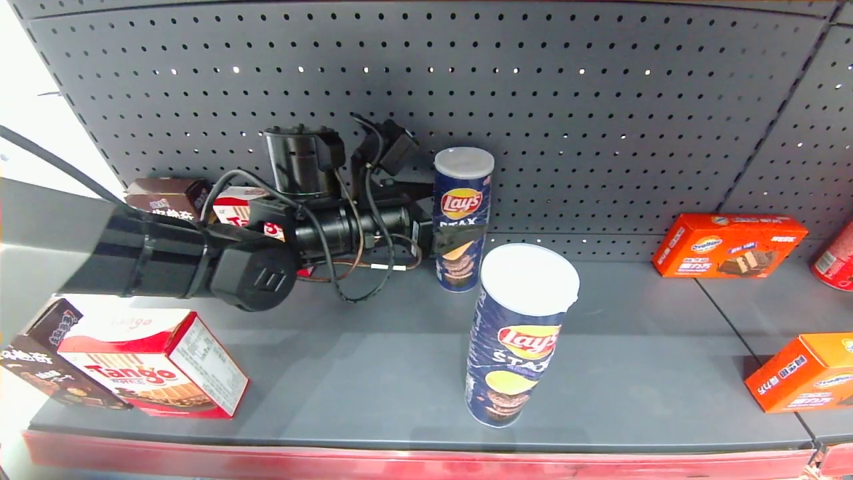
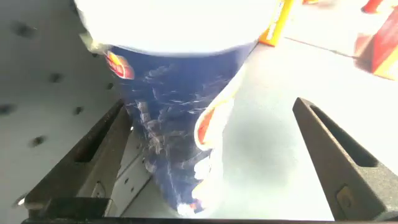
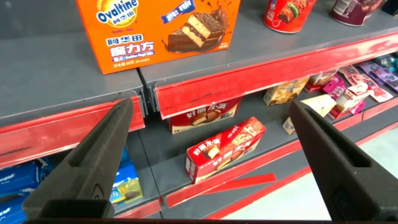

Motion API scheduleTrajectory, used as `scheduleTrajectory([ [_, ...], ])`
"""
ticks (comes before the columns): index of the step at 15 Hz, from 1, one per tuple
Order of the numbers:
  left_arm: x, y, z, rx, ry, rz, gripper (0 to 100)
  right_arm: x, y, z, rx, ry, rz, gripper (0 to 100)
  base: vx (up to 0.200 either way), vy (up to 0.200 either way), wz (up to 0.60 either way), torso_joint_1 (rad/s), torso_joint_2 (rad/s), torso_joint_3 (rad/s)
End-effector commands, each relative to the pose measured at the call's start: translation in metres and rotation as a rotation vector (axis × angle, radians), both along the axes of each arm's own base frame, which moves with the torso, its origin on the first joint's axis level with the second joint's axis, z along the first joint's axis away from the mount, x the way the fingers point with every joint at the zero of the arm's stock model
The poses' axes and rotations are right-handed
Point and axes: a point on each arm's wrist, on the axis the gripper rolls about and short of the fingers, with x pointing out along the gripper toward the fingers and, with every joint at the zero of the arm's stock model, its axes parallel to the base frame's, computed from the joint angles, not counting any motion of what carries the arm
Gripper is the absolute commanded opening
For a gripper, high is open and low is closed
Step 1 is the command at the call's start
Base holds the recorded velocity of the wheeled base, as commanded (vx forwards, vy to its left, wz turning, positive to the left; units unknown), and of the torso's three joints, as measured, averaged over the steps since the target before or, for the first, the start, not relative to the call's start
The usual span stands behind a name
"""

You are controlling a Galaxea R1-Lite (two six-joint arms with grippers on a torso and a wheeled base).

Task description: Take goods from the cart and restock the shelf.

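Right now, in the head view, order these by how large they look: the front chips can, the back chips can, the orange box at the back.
1. Front chips can, though it stands nearer the camera.
2. Back chips can and orange box: too alike to rank.

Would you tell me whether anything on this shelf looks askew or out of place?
Nothing is spilled; rear can and front can stand upright. The Tango box, front left, lies skewed to the shelf edge, as does the front orange box.

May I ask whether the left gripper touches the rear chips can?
Cannot tell: left wrist view shows the left gripper open around the rear chips can, one finger close.
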Motion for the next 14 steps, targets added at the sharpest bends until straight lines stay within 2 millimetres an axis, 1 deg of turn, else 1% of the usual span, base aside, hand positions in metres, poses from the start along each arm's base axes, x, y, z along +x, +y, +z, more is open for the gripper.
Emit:
scheduleTrajectory([
  [1, -0.025, 0.016, 0.023, -0.016, -0.033, 0.011, 100, 0.000, 0.000, 0.000, 0.000, 0.001, 0.000, 100, 0.000, 0.000, 0.00, 0.000, 0.00, 0.000],
  [2, -0.029, 0.022, 0.025, -0.016, -0.034, 0.020, 100, 0.000, 0.000, 0.000, 0.000, 0.001, 0.001, 100, 0.000, 0.000, 0.00, 0.000, 0.00, 0.000],
  [4, -0.045, 0.030, 0.028, -0.013, -0.026, 0.025, 100, 0.000, 0.000, 0.000, 0.000, 0.001, 0.000, 100, 0.000, 0.000, 0.00, 0.000, 0.00, 0.000],
  [5, -0.055, 0.036, 0.025, -0.001, -0.006, 0.065, 100, 0.000, 0.000, 0.000, 0.000, 0.001, 0.000, 100, 0.000, 0.000, 0.00, 0.000, 0.00, 0.000],
  [8, -0.058, 0.040, 0.019, 0.029, 0.025, 0.185, 100, 0.000, 0.000, 0.000, 0.000, 0.001, 0.000, 100, 0.000, 0.000, 0.00, 0.000, 0.00, 0.000],
  [10, -0.057, 0.041, 0.015, 0.105, 0.042, 0.282, 100, 0.000, 0.000, 0.000, 0.000, 0.001, 0.000, 100, 0.000, 0.000, 0.00, 0.000, 0.00, 0.000],
  [12, -0.056, 0.040, 0.015, 0.173, 0.030, 0.358, 100, 0.000, 0.000, 0.000, 0.000, 0.001, 0.001, 100, 0.000, 0.000, 0.00, 0.000, 0.00, 0.000],
  [14, -0.050, 0.033, 0.010, 0.211, 0.019, 0.431, 100, 0.000, 0.000, 0.000, 0.000, 0.001, 0.001, 100, 0.000, 0.000, 0.00, 0.000, 0.00, 0.000],
])
